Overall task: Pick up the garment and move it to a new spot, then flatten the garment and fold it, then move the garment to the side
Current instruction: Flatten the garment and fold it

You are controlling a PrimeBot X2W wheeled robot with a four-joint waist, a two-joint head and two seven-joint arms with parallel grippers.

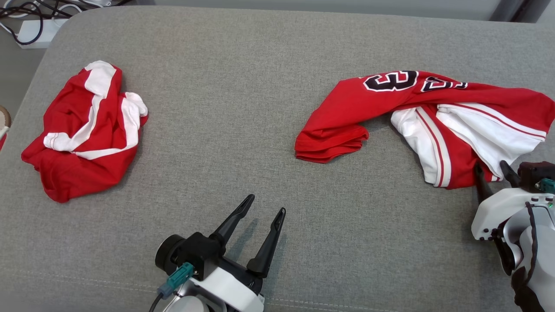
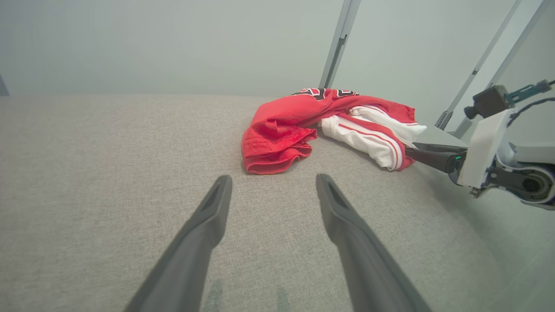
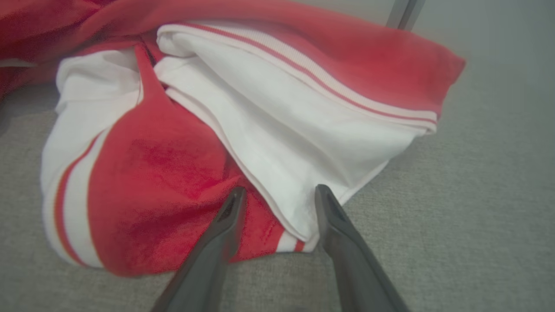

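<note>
Left gripper (image 1: pixel 267 203), mine: fingers apart, over grey cushion (image 1: pixel 243 121) near front edge. Right gripper (image 1: pixel 490 166): my fingers apart, astride hem of red-white garment (image 1: pixel 433 112), perhaps touching; right edge.

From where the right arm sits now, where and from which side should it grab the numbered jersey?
Grip the jersey at its near corner, where white panel and red hem overlap in a thin flat edge. Come low from the robot's side; the right gripper straddles it.

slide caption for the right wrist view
Right end effector, fingers apart, at the near edge of a crumpled red-and-white jersey.
</note>
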